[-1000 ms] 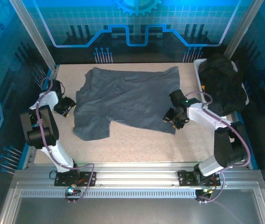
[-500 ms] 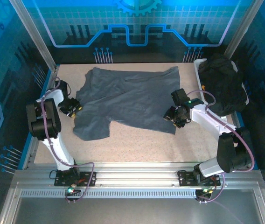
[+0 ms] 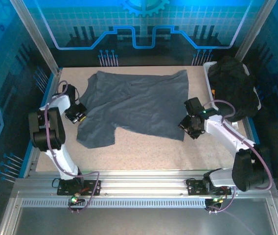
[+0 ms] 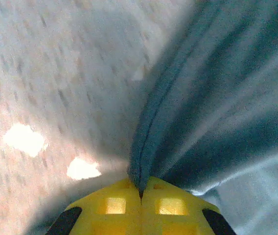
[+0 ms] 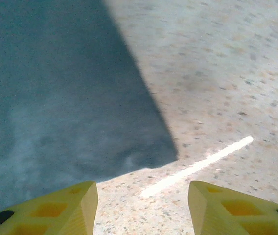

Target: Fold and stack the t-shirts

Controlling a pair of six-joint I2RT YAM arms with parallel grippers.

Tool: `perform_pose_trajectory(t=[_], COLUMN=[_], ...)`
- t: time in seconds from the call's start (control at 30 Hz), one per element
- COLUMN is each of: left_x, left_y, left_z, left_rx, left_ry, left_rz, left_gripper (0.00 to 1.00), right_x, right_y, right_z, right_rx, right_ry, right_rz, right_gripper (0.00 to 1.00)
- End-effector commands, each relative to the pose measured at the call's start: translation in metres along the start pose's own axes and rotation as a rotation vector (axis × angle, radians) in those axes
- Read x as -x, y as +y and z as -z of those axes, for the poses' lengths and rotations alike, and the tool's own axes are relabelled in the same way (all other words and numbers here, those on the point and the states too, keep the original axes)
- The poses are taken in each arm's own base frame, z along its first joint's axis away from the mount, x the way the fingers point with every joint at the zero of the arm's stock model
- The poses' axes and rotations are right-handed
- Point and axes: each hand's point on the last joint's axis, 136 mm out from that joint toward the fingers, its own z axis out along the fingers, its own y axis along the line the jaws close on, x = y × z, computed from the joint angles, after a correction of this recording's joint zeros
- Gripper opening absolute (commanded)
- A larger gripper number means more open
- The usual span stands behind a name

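The slate blue-grey t-shirt (image 3: 139,105) lies spread open on the table (image 3: 144,152), its long axis running left to right. Its sleeves are toward the left arm and its straight hem is toward the right arm. The black t-shirts (image 3: 234,88) sit heaped well off that shirt's right end.

The left gripper (image 3: 78,113) is at the shirt's left edge. In its wrist view the left gripper (image 4: 140,188) is clenched on a narrow ridge of the blue-grey cloth (image 4: 217,88), which runs straight away from the fingers.

The right gripper (image 3: 190,128) is just off the shirt's near right corner. Its wrist view shows the right gripper (image 5: 143,193) released, with the jaws spread wide. The shirt's corner (image 5: 166,154) lies flat just ahead of it, a little toward the right finger.

The next grasp most likely falls to the right arm, which is much the nearer to that corner.
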Motion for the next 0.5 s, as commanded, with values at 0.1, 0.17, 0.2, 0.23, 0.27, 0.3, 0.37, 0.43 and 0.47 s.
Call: perform_pose_trajectory(t=[0.1, 0.17, 0.2, 0.23, 0.27, 0.3, 0.37, 0.43, 0.47], left_x=[-0.043, -0.044, -0.043, -0.042, -0.041, -0.041, -0.04, -0.04, -0.04], left_y=[0.006, 0.009, 0.01, 0.01, 0.01, 0.01, 0.01, 0.01, 0.01], left_z=[0.033, 0.038, 0.04, 0.042, 0.043, 0.045, 0.046, 0.047, 0.046], left_rx=[-0.027, -0.02, -0.016, -0.013, -0.011, -0.01, -0.013, -0.014, -0.016], left_ry=[0.0, -0.018, -0.023, -0.028, -0.031, -0.035, -0.041, -0.044, -0.044], left_rz=[0.027, 0.023, 0.018, 0.014, 0.011, 0.009, 0.011, 0.015, 0.016], left_gripper=[0.0, 0.0, 0.0, 0.0, 0.0, 0.0, 0.0, 0.0, 0.0], right_x=[-0.006, -0.007, -0.009, -0.012, -0.014, -0.015, -0.016, -0.018, -0.02], right_y=[-0.017, -0.013, -0.012, -0.011, -0.009, -0.006, 0.001, 0.006, 0.005], right_z=[-0.025, -0.033, -0.037, -0.041, -0.045, -0.049, -0.053, -0.056, -0.059], right_rx=[-0.024, -0.043, -0.058, -0.068, -0.068, -0.063, -0.049, -0.057, -0.067], right_ry=[0.057, 0.083, 0.1, 0.114, 0.126, 0.128, 0.136, 0.152, 0.162], right_rz=[-0.178, -0.163, -0.157, -0.151, -0.147, -0.144, -0.134, -0.124, -0.119], right_gripper=[0.53, 0.53, 0.53, 0.53, 0.53, 0.53, 0.54, 0.54, 0.54])
